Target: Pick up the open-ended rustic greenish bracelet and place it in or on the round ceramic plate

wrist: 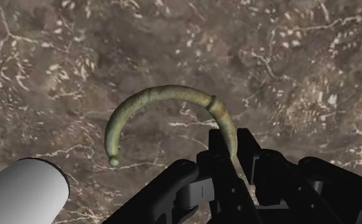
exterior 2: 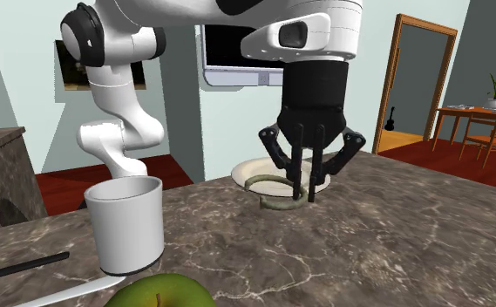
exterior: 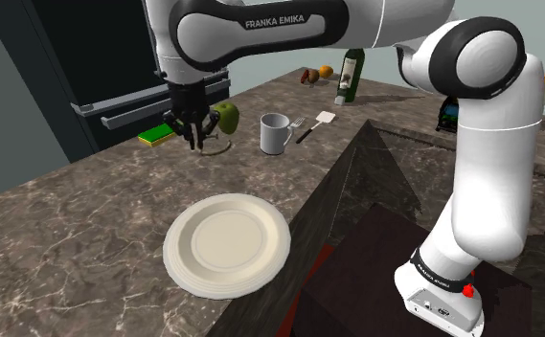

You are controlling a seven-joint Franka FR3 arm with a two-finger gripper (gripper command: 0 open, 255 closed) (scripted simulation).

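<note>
Two black fingers of the gripper (wrist: pixel 231 145) stood pinched on one arm of the greenish bracelet (wrist: pixel 160 94). It lay flat on the countertop (exterior: pixel 88 220) toward the edge far from the stand, just beside the green apple (exterior: pixel 226 117) and near the white mug (exterior: pixel 275 132). The plate (exterior: pixel 227 244) sat well apart, by the edge facing the stand. We judged lifting came next: rise straight and slowly, since the off-centre hold could let the thin band swivel.
</note>
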